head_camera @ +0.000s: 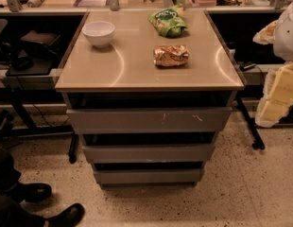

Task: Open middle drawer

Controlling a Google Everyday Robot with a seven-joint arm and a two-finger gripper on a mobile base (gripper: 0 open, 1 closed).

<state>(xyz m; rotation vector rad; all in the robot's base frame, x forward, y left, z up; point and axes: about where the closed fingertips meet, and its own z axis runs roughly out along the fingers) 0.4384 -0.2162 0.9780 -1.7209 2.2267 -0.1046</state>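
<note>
The middle drawer (147, 152) is the plain grey front between the taller scratched top drawer (149, 120) and the lowest drawer (147, 176) of a grey cabinet. Its front sits in line with the other two, with a dark gap above it. My gripper (278, 97) shows as a pale yellowish shape at the right edge of the view, below the white arm (287, 32). It is well to the right of the drawers and touches none of them.
On the cabinet top (137, 74) are a white bowl (98, 33), a green snack bag (168, 21) and a golden-brown snack bag (171, 56). Dark shoes (59, 215) are at bottom left. A black stand leg (250, 126) is right of the cabinet.
</note>
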